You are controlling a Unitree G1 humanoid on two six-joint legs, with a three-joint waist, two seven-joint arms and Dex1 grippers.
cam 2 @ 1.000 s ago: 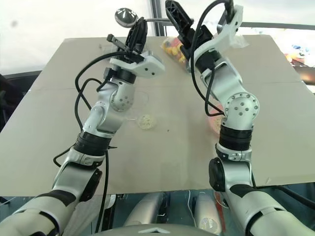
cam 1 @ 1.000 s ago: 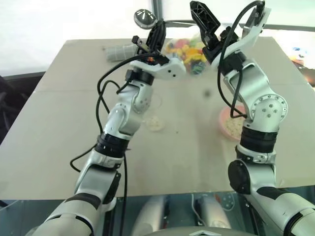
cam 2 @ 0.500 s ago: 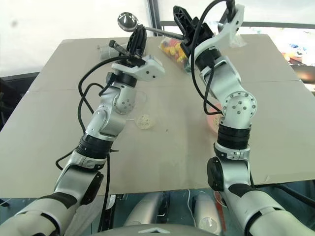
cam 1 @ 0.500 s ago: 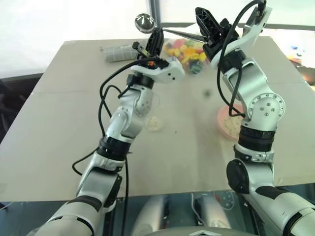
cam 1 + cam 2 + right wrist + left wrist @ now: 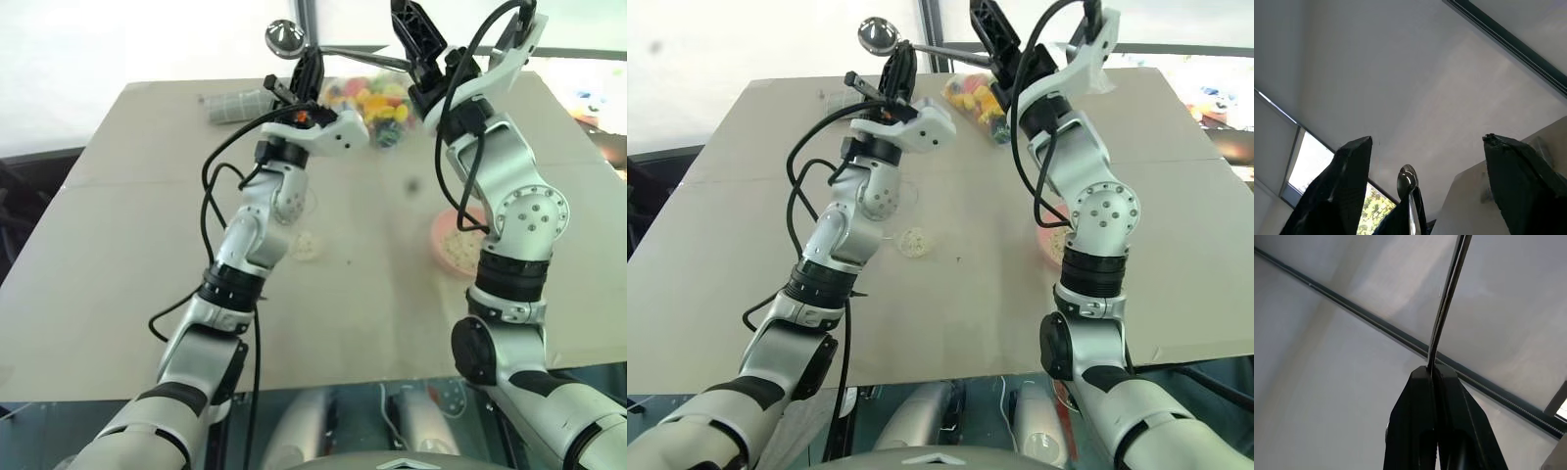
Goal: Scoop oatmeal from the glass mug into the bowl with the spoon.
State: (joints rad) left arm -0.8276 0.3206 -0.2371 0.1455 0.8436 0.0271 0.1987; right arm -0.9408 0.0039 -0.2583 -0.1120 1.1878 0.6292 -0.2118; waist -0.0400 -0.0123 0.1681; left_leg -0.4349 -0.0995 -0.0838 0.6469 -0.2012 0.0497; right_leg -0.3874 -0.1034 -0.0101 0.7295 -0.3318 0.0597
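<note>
Presently, item by item. Spoon [image 5: 286, 37]: raised high above the far side of the table [image 5: 118, 245], oval end up and to the robot's left, thin handle running across towards the right arm. Left gripper [image 5: 1432, 369]: fingers pressed fully together on the spoon's handle, which rises out from between their tips. Right gripper [image 5: 1426, 138]: fingers spread wide with nothing between them, standing at the free end of the handle. Change noted: half a second ago this gripper had closed in around the handle end, and a second ago it stood wide; it has now let go again, while the left grip has stayed shut throughout and both arms have hardly shifted. Probable meaning: a two-handed correction of how the spoon sits in the left grip; whether it is finished cannot be made out. Glass mug [image 5: 908, 196]: on the table to the right of the left forearm, mostly in plain view; its contents can be made out. Oatmeal [image 5: 307, 245]: a small pale patch lying at the bottom of the mug. Bowl [image 5: 453, 243]: salmon-pink, on the table behind the right forearm, pale flakes inside. Task standing, by judgement: the spoon is well apart from the mug, so the next scoop has not yet begun.
</note>
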